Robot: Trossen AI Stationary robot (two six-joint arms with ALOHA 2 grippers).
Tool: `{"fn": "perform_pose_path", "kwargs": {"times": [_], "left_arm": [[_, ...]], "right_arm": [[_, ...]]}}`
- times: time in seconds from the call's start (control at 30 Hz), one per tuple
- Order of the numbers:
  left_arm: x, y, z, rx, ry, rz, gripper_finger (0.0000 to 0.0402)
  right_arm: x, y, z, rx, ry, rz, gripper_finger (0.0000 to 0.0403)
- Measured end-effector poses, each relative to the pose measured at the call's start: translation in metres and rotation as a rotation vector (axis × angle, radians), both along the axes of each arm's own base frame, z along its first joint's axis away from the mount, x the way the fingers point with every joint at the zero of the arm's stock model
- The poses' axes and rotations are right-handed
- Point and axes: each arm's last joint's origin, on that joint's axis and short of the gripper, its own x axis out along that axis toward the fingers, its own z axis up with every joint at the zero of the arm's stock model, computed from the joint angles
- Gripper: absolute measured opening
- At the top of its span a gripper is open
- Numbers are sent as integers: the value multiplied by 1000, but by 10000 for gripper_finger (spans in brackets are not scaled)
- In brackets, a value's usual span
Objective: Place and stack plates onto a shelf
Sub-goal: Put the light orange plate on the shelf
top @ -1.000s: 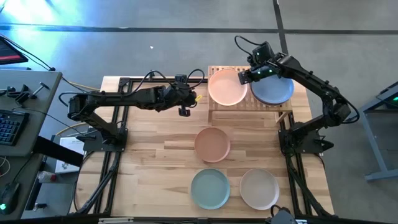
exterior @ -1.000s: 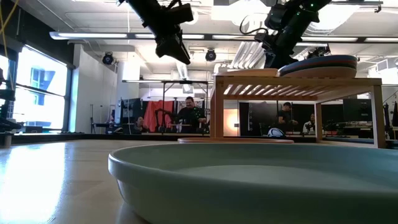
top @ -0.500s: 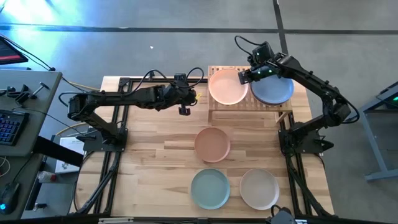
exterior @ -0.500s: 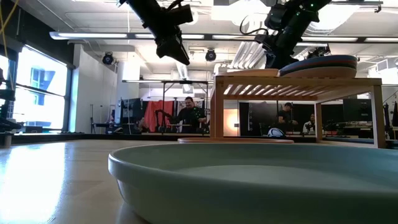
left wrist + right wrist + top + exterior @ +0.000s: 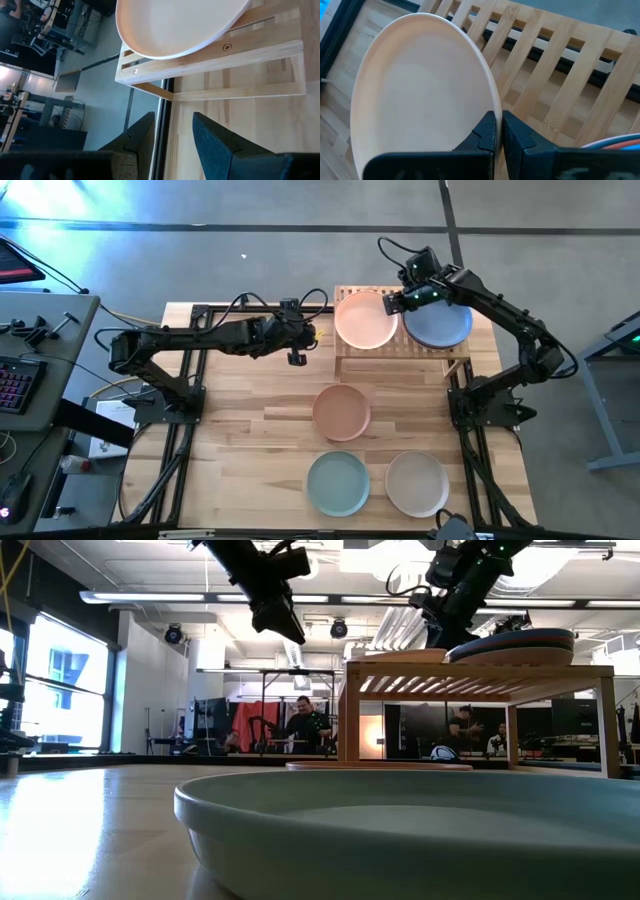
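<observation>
Right gripper (image 5: 397,302) still clamped on pale pink plate (image 5: 365,320) over shelf (image 5: 345,348), nothing moved.

Five plates (image 5: 341,412), one shelf (image 5: 350,356)

Two plates (image 5: 366,320) side by side on shelf (image 5: 345,343), three plates (image 5: 341,412) on table (image 5: 250,430) before it

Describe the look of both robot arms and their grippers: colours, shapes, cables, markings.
Both arms are black, slim, jointed segments on black frame bases, with loose black cables looping above them. The left gripper has two dark, blunt, wedge-shaped fingers and a yellow spot near the wrist. The right gripper has matching dark fingers and small green lights on its wrist.
</observation>
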Motion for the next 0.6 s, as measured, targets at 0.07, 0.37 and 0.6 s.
{"fn": "perform_pose_path", "kwargs": {"times": [0.07, 0.37, 0.6], "left_arm": [[0, 0, 0, -5, -5, 4, 122], [0, 0, 0, 9, -1, 18, 122], [-1, 1, 0, 75, 61, -6, 122]], "right_arm": [[0, 0, 0, 0, 0, 0, 1], [0, 0, 0, 6, -5, -3, 1], [0, 0, 0, 13, -9, -13, 1]]}}
